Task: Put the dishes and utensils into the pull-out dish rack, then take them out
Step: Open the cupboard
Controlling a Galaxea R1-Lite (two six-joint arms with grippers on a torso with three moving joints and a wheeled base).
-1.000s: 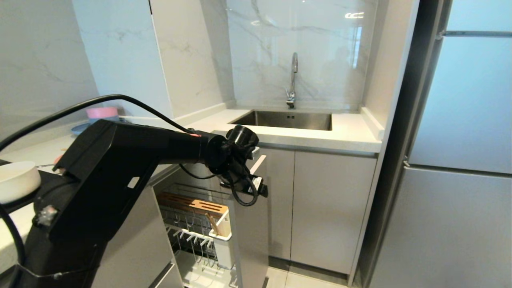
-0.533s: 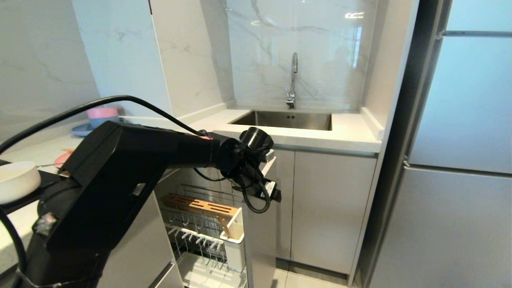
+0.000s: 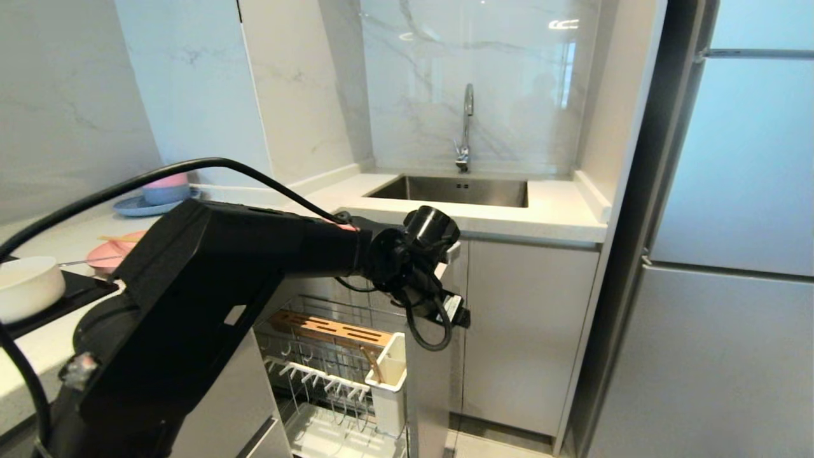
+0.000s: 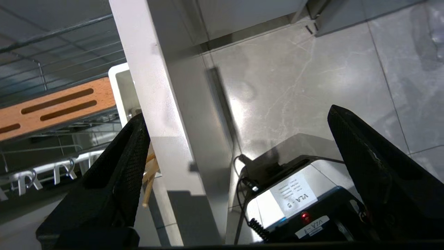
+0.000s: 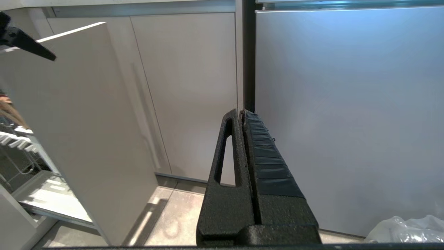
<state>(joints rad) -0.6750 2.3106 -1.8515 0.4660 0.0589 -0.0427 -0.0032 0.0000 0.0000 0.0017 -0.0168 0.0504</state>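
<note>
Pull-out dish rack (image 3: 331,356) pulled out from cabinet under counter, left of sink (image 3: 455,189). Chopsticks (image 3: 372,371) stand in white cup (image 3: 389,381) by grey front panel (image 4: 163,114). Left gripper (image 4: 236,139) wide open, fingers either side of panel top edge. Cream bowl (image 3: 27,287) on counter, far left. Right gripper (image 5: 242,118) closed, low beside fridge (image 5: 347,104).

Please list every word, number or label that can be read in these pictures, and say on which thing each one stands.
"VLA-?": white sticker on the robot's grey base, left wrist view; it looks like these letters, the last sign is unclear.
Smaller printed lines on the same sticker: too small to read.
Second white label, lower on the base beside a red light: blurred, not readable.
Pull-out dish rack, cabinets, fridge, sink: no text visible.
</note>
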